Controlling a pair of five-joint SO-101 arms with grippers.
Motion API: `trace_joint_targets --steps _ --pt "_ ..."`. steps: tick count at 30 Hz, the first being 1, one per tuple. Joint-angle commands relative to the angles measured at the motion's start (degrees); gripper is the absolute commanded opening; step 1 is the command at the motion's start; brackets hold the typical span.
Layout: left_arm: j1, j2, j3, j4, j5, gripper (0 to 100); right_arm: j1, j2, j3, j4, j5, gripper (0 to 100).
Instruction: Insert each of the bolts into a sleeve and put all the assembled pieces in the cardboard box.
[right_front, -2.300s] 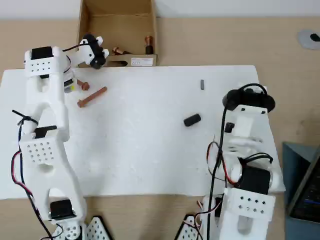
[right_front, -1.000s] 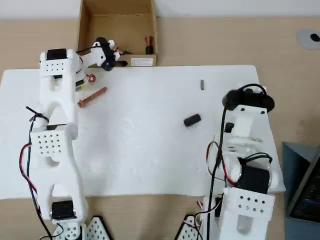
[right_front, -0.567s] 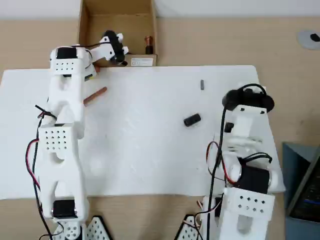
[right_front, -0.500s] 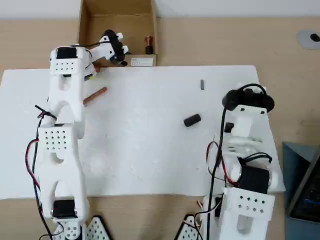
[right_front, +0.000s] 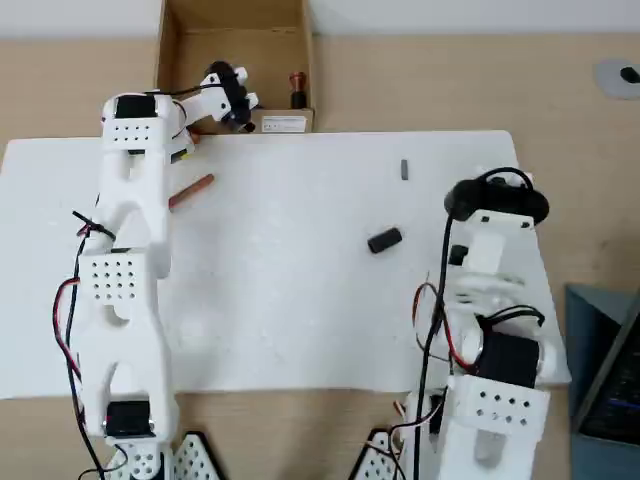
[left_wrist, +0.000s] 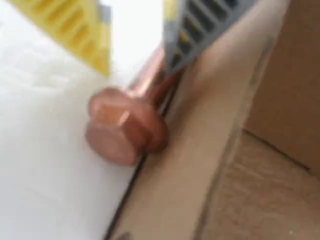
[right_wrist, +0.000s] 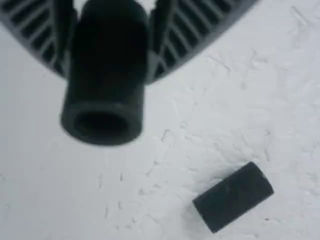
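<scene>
your left gripper (left_wrist: 136, 61) is open over a copper bolt (left_wrist: 122, 127). the bolt's head is right at the front wall of the cardboard box (left_wrist: 220, 125), where the white mat (left_wrist: 45, 165) ends. your right gripper (right_wrist: 107, 67) is closed on a black sleeve (right_wrist: 102, 95), up over the mat. a loose sleeve (right_wrist: 232, 197) lies on the mat near it. a second bolt (right_front: 190, 192) lies on the mat beside the left arm (right_front: 125, 250).

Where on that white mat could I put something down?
The mat's middle and near edge, between the left arm and the right arm, save the loose sleeve. Crowded by the cardboard box's front wall: the left hand and a loose bolt.
</scene>
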Motion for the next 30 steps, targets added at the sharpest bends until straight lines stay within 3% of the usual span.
trace_joint_targets --steps 1,14,26,30 --pt "0.88 0.84 -0.26 4.04 0.62 0 0.22 -0.75 -0.40 -0.97 -0.26 0.9" --pt "0.79 1.10 -14.77 24.44 0.62 1 0.22 -0.75 -0.40 -0.97 -0.26 0.9" --pt "0.62 0.92 -29.10 31.74 0.70 1 0.22 -0.75 -0.40 -0.97 -0.35 0.9" --pt "0.53 1.27 -29.63 31.74 0.70 10 0.22 -0.84 -0.13 -0.97 -0.35 0.9"
